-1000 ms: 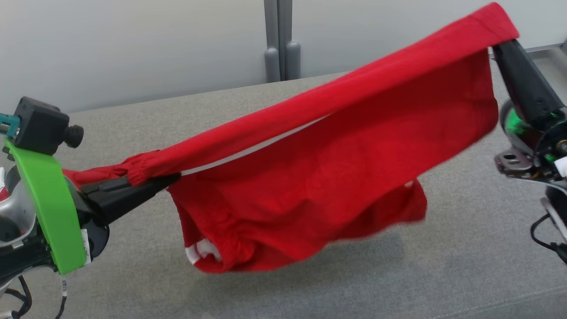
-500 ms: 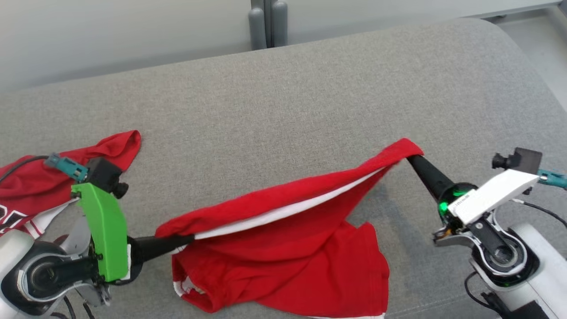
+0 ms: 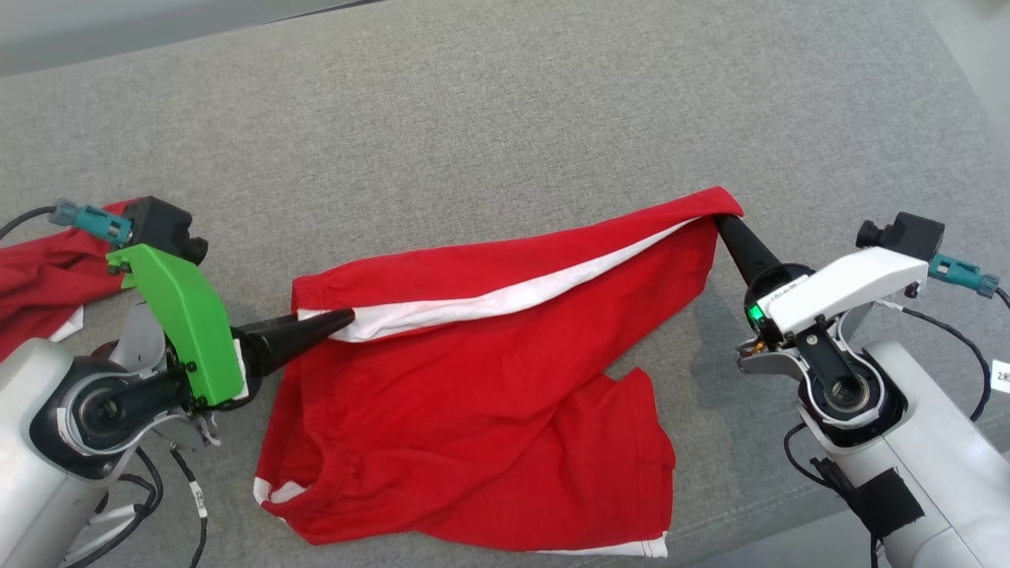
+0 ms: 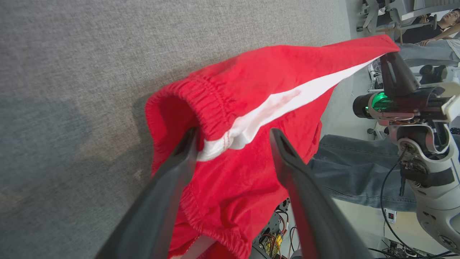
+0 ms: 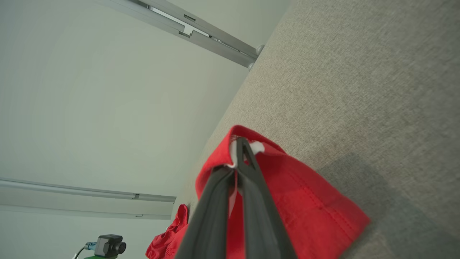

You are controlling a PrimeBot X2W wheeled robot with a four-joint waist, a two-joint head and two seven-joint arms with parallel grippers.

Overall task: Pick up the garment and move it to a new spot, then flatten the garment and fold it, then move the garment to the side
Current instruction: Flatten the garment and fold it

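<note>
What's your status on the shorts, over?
Left tool open at waistband. Right tool shut on red shorts, far end. Shorts mostly down on grey cushion. Second red garment apart, left.

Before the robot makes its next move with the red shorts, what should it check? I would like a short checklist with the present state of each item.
1. Left hand open: ok, its fingers stand apart.
2. Left hand free of cloth: not ok, the waistband touches one finger.
3. Right hand grip: ok, shut on a leg hem.
4. Red shorts resting on the grey cushion: mostly ok; the leg hem at the right is raised.
5. Shorts flat: not ok, creased and bunched.
6. Other red garment apart from the shorts: ok.
</note>
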